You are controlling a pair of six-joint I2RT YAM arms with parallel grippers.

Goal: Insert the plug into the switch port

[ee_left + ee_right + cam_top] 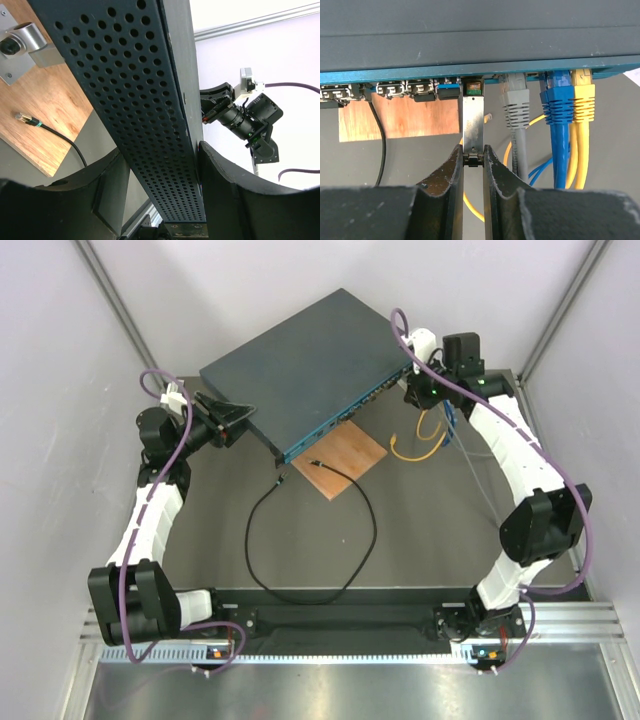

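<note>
Top: my left pincer clamps switch side; plug lies loose on board, just beside switch front. Left wrist: switch side gripped between both fingers. Right wrist: my right pincer pinches silver stick, tip at port

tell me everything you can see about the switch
The switch is a large flat dark blue-grey metal-looking box with a perforated side and a teal front face carrying a row of ports. It sits diagonally, its front by the wooden board. The left gripper clamps its perforated side; the right gripper holds a silver stick at one port, beside a grey cable, a blue cable and a yellow cable, all plugged in.
</note>
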